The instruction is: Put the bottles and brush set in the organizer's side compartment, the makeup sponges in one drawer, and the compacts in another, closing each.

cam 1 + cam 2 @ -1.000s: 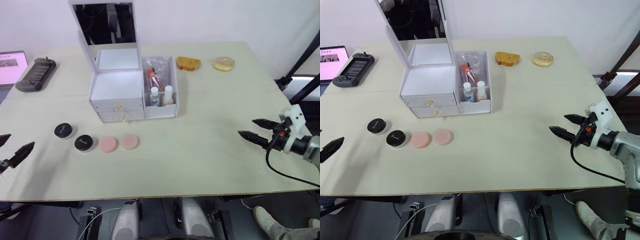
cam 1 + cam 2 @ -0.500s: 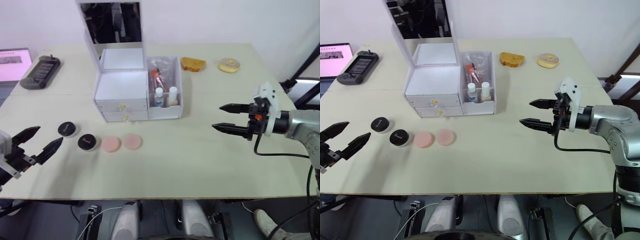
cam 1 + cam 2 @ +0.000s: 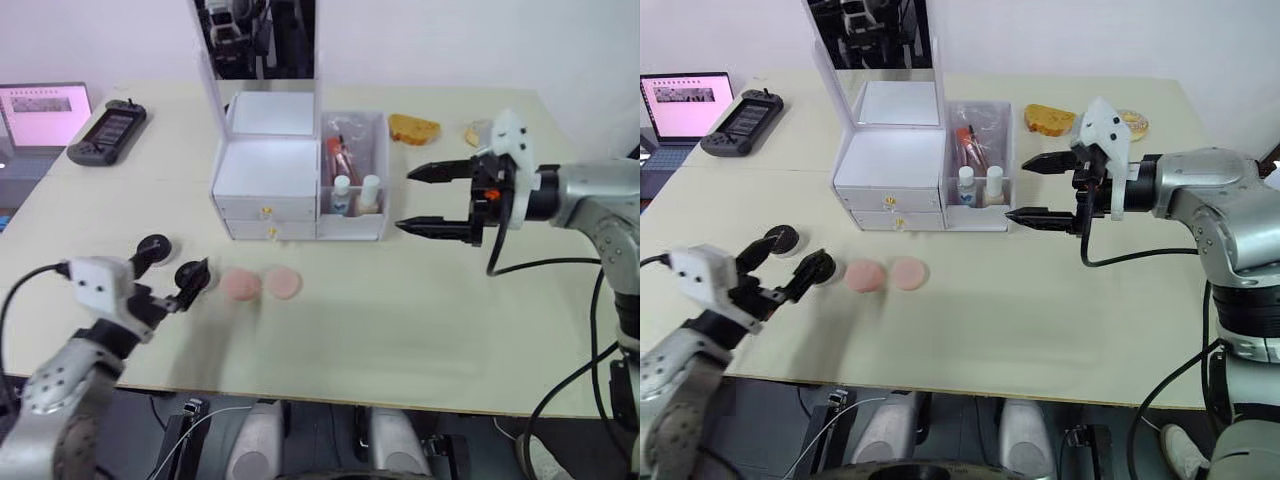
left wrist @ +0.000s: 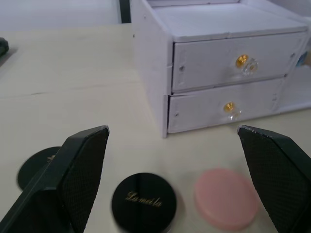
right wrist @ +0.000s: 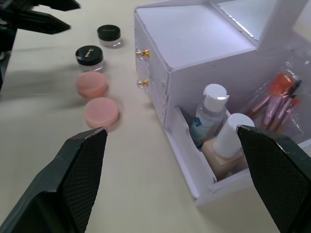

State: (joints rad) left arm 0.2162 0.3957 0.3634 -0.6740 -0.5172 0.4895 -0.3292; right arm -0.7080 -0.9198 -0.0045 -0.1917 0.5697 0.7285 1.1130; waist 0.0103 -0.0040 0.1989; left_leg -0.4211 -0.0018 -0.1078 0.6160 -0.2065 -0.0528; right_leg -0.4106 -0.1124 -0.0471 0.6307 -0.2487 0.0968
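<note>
Currently the right gripper [image 3: 1038, 188] hovers just right of the organizer [image 3: 892, 170], level with the side compartment [image 3: 985, 160], fingers spread wide and holding nothing. From its wrist view, both bottles stand upright in the compartment's front section: the clear one [image 5: 207, 114] with the blue label nearer the drawers, the beige one [image 5: 224, 147] touching it on the outer side. The brush set [image 5: 274, 100] leans in the section behind them, beyond the low divider. Both drawers are shut; the upper knob [image 4: 245, 62] and lower knob [image 4: 229, 107] show in the left wrist view. Mirror lid [image 3: 876, 40] stands upright at the organizer's back.

The left gripper [image 3: 788, 264] sits in front of and left of the organizer, over the table [image 3: 1040, 300], fingers apart and empty. Its tips are in the air, clear of the two compacts. One compact [image 4: 144, 201], black lid with script lettering, lies between the fingers in the wrist view; the other compact [image 4: 35, 166] lies further left, partly hidden behind a finger. It touches neither.

Two sponges lie in front of the organizer's drawers, just beside each other: left sponge [image 3: 864, 275] next to the lettered compact, right sponge [image 3: 907, 272] beyond it.

Well left of the organizer: a game console [image 3: 741, 108] and a laptop [image 3: 682, 104]. Right of it, at the far edge: a bread piece [image 3: 1051, 119] and a doughnut [image 3: 1132, 124].
</note>
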